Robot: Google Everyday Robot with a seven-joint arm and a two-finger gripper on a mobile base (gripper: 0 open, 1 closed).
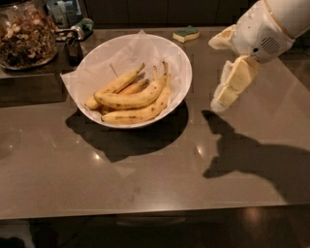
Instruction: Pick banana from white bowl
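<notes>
Fingers (215,75) spread beside white bowl (183,72); sponge (186,34), nut jar (26,36) behind.

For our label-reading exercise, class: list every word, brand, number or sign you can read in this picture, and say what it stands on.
No text can be read.
The containers behind the jar of nuts may carry labels, but they are too blurred to read.
The white bowl, the bananas, the sponge and the tool, which hangs over the table right of the bowl, show no writing.
</notes>
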